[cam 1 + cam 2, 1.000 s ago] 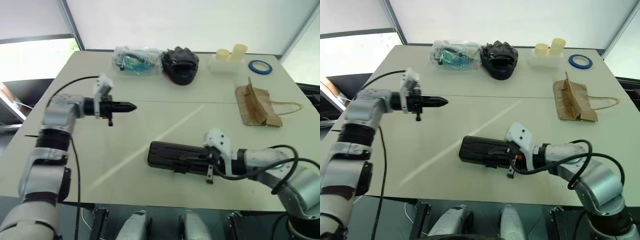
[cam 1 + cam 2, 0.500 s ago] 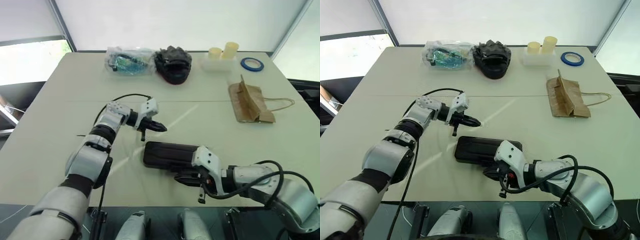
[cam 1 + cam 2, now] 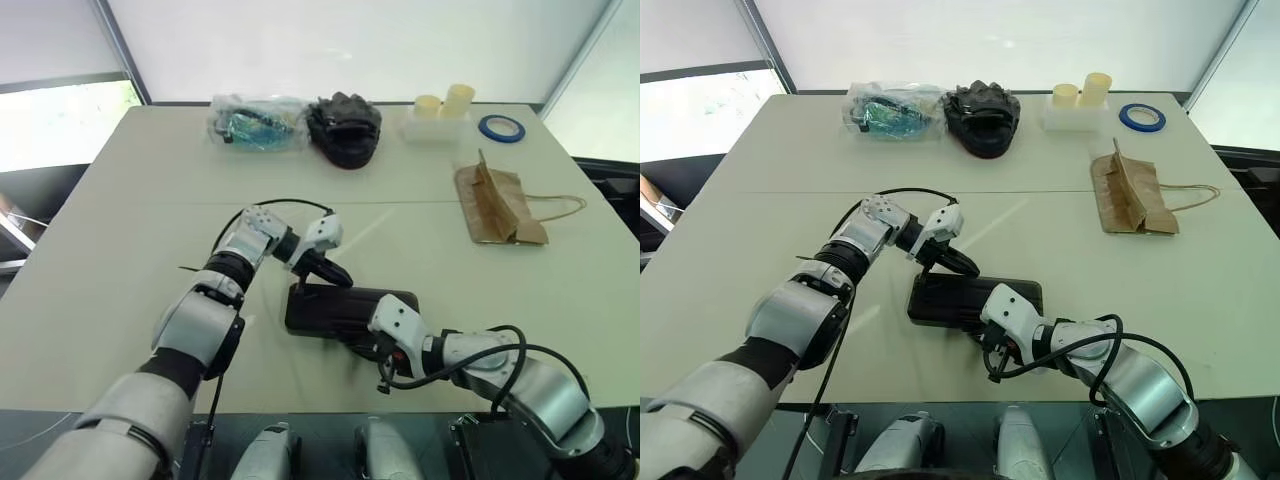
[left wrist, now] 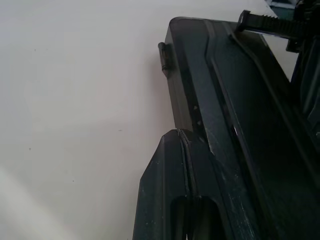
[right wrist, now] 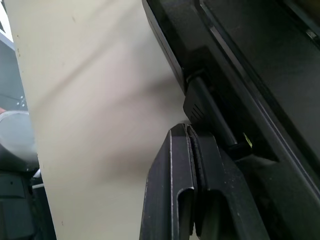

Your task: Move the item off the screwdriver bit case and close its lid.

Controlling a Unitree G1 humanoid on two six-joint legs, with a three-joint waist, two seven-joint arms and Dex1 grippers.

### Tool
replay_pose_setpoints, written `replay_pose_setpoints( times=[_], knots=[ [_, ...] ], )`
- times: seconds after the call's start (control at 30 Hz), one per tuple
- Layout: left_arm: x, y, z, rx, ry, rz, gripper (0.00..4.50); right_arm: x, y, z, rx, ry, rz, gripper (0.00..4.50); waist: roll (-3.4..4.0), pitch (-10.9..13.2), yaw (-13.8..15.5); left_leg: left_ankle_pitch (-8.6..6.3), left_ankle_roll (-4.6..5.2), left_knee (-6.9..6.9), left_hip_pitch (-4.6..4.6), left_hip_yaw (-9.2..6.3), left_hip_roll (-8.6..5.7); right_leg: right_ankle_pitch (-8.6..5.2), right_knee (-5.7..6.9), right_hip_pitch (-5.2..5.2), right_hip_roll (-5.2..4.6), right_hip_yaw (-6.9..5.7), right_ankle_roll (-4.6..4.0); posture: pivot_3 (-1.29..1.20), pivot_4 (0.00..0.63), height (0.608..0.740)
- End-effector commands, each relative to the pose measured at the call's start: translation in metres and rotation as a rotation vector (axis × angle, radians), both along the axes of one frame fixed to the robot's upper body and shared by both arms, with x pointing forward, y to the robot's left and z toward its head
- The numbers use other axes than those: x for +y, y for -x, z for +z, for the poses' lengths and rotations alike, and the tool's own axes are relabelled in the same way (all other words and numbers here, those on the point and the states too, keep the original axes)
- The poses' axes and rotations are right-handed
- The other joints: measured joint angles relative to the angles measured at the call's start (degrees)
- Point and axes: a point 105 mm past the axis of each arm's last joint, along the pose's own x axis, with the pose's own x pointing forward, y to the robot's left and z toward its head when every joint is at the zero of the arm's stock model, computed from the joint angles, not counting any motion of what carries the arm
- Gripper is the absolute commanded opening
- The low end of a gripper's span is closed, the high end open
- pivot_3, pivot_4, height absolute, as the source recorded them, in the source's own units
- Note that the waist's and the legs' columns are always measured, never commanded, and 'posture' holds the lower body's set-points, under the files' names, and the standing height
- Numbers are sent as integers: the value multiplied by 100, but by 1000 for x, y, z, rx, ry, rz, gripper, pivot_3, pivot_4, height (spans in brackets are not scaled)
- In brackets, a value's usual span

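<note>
Near the front middle of the pale beige table (image 3: 120, 250), the flat dark grey-black plastic screwdriver bit case (image 3: 335, 310), lid down. Left two-finger black gripper (image 3: 340, 279) at the case's far edge, right two-finger black gripper (image 3: 985, 345) at its near edge, one on each side. Well apart to the right and farther back, the creased brown kraft paper bag (image 3: 497, 207), twine handles trailing right. Along the far edge, left to right: a clear plastic bag of small items (image 3: 252, 122), a black bundle of gloves (image 3: 345, 128) just beside it, two pale yellow cylinders on a white tray (image 3: 440, 112), then a blue tape roll (image 3: 499, 128).
</note>
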Motion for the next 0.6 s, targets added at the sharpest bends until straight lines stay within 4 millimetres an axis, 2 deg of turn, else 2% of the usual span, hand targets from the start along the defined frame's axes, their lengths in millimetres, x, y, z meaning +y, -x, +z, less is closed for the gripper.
replay_pose_setpoints(
  times=[0.03,0.3,0.47,0.6],
  knots=[
    [-3,18,-18,62,-46,-101,0,-8,-21,9,-80,23,-120,49,-1,-1,0,0,0,0,1,0,0,0,2,0,0,1,0,0,150,740],
    [0,30,-37,93,-87,-126,0,-11,-35,20,-123,73,-264,49,-14,-10,-6,0,0,0,4,0,3,0,9,-1,1,3,0,0,150,740],
    [0,35,-43,106,-95,-138,0,-17,-36,13,-171,207,-270,49,-11,-16,10,0,0,0,5,-1,-2,0,17,-2,-2,4,0,0,150,740],
    [2,40,-50,89,-117,-165,0,-23,-41,13,-204,247,-285,49,-22,-30,23,0,0,1,9,-1,-3,0,21,0,-4,4,0,0,150,740]
  ],
)
